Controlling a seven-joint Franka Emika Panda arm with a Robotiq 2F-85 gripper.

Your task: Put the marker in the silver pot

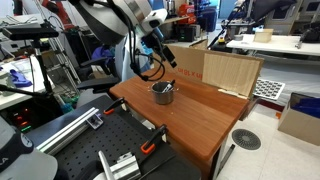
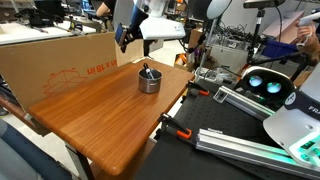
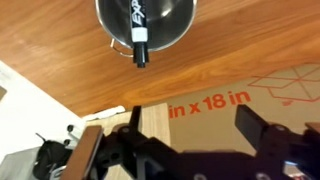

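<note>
The silver pot (image 1: 162, 93) stands on the wooden table (image 1: 195, 115), also seen in an exterior view (image 2: 149, 80) and at the top of the wrist view (image 3: 146, 22). The marker (image 3: 139, 38), dark with a white label, lies in the pot and sticks out over its rim; it also shows in both exterior views (image 1: 165, 88) (image 2: 147, 70). My gripper (image 3: 190, 125) is open and empty. It hangs above the table's back edge (image 1: 163, 50) (image 2: 124, 36), apart from the pot, over a cardboard box.
A large cardboard box (image 2: 60, 62) marked "in x 18 in" (image 3: 230, 95) stands along the table's back edge. A wooden panel (image 1: 230, 72) stands beside it. Clamps (image 2: 178, 128) grip the edge of the black board beside the table. Metal rails (image 1: 70, 128) and lab gear surround the table.
</note>
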